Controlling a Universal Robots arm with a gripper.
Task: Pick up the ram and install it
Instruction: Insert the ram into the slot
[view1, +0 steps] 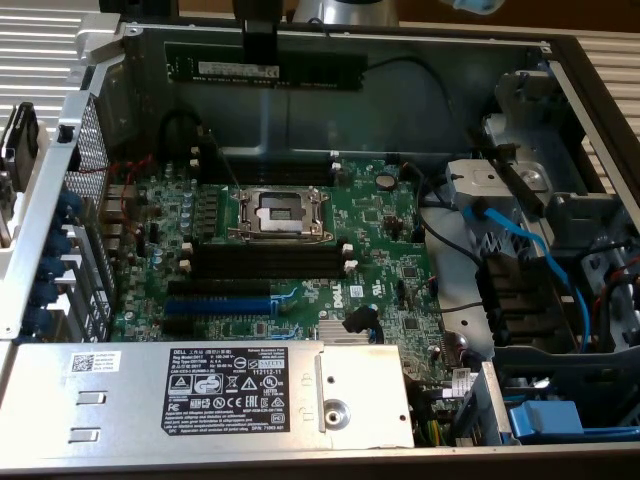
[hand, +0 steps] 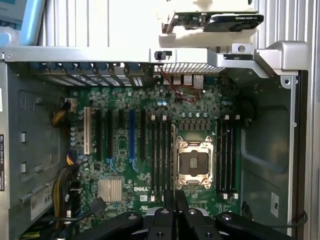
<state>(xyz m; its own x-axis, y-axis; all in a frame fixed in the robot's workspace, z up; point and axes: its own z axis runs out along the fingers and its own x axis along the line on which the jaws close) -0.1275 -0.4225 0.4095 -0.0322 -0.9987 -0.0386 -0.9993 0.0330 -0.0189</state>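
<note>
Already the pick-up looks done: the hand (view1: 260, 45) is clamped on the ram (view1: 320, 70), holding it level in the air above the motherboard (view1: 380, 240), whose black memory slots (view1: 268, 260) stand empty, so seating it remains.

The gripper (hand: 175, 197) is matte black. Two narrow, flat fingers (hand: 169, 200) sit at its middle, flanked by thick, rounded link arms (hand: 117, 222). Each link carries a round pivot with a dark, recessed screw head. In the exterior view the gripper (view1: 262, 45) reads as a plain black rectangular block to the left of a smooth, rounded silver-grey arm housing (view1: 345, 10).
</note>
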